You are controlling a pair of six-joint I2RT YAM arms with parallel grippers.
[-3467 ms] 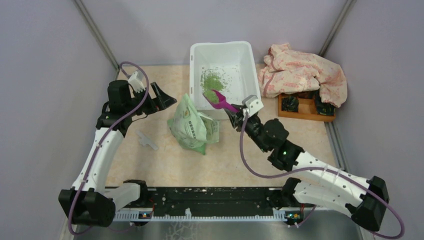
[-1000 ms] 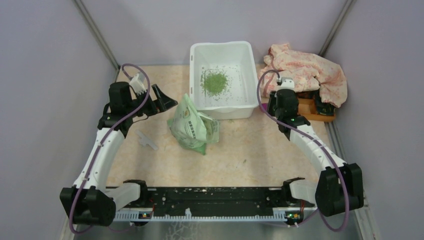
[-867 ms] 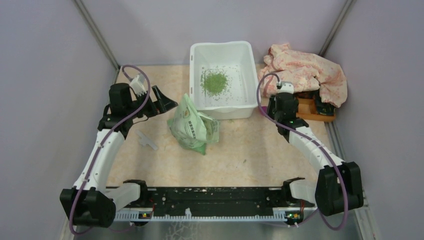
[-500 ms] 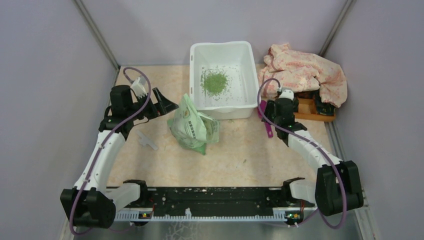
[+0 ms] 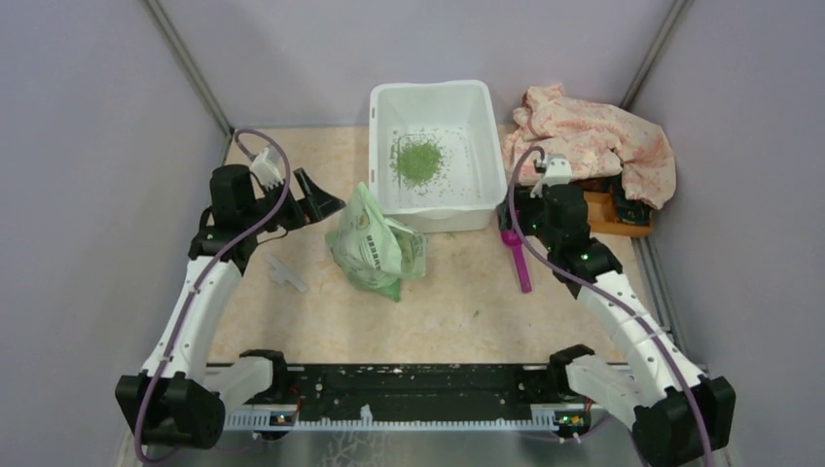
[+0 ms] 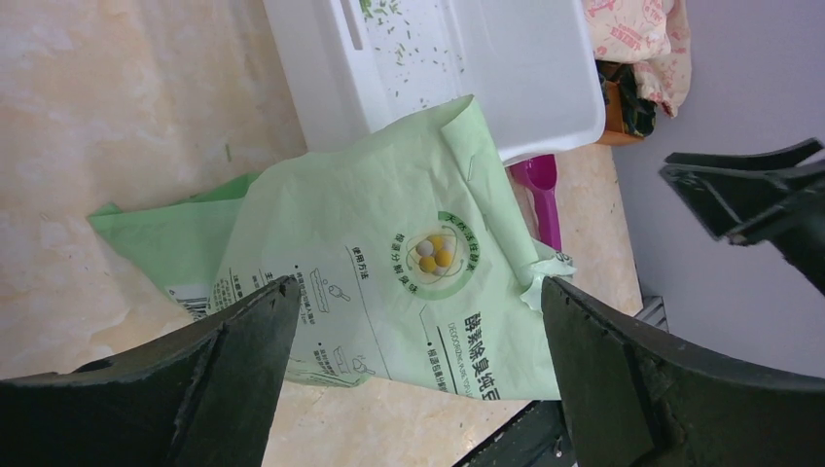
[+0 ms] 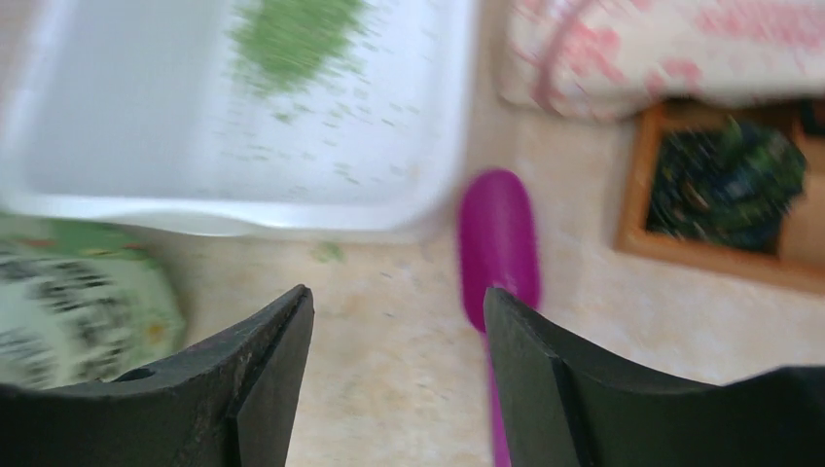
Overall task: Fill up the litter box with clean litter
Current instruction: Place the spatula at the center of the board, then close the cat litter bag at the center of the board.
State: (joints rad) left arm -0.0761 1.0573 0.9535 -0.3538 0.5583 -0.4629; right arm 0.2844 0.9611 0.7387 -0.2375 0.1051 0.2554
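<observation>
Lying left of R gripper: litter box w/ clean litter.

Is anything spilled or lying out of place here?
Yes. A few stray granules lie on the table just outside the litter box, by its near wall; the pile of clean litter is inside. The magenta scoop lies loose beside the box.

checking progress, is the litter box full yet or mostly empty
Mostly empty. The litter box holds only a small pile of clean litter and scattered bits; most of its white floor shows bare.
</observation>
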